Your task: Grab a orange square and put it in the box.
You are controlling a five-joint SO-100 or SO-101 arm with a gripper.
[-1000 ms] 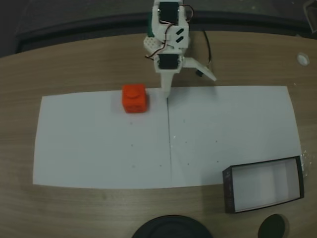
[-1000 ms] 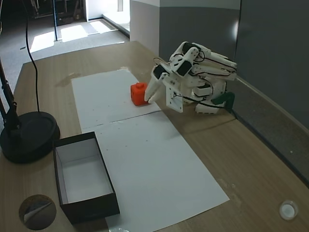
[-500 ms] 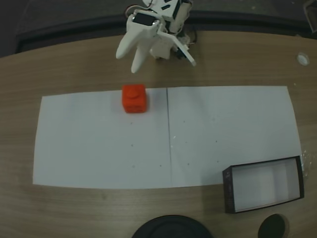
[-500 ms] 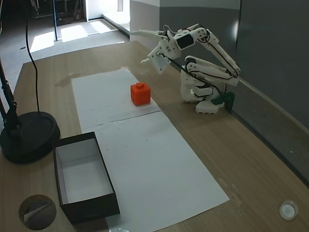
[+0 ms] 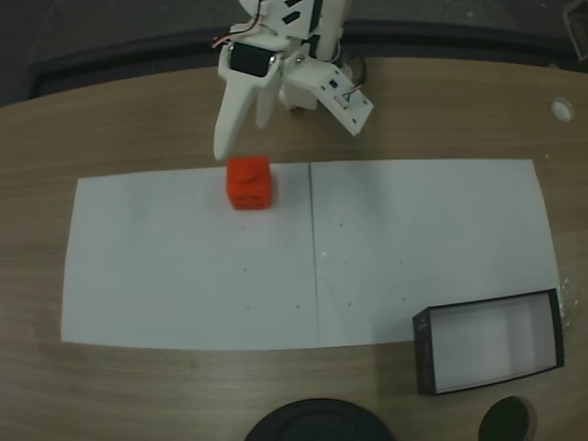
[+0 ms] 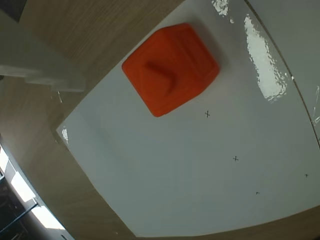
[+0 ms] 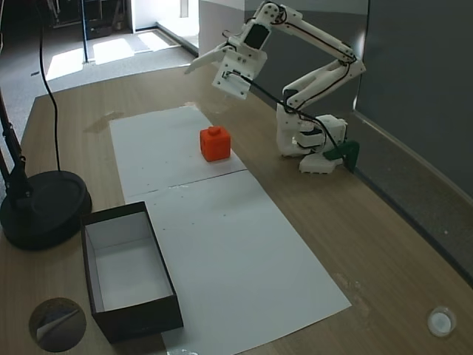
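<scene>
Orange square: the task's object, a small bright orange-red plastic cube point(image 5: 248, 182) with a round raised stud on top; details below, in order of size.
Bench: brown wood-grain bench point(image 5: 138, 119), carrying everything.
Paper: two white sheets point(image 5: 184, 266) laid edge to edge across the bench.
Arm: white jointed plastic arm point(image 7: 310, 81), raised and reaching out from its base at the back edge.
Box: shallow rectangular tray with thin black walls and white inside point(image 5: 424, 354), at the paper's near right corner in a fixed view, well apart from the cube. Nothing in it.
Gripper: white two-finger gripper point(image 5: 241, 138), raised above the bench, just behind the cube; fingers spread apart, holding nothing.
Cube position: upright on the paper near its far edge, close to the seam; free of contact in the wrist view point(image 6: 170, 67).
Step in hand: approach, grasp not yet made.
Next move calls for: bring the gripper forward and down so its fingers straddle the cube, then close squarely on opposite faces.
</scene>
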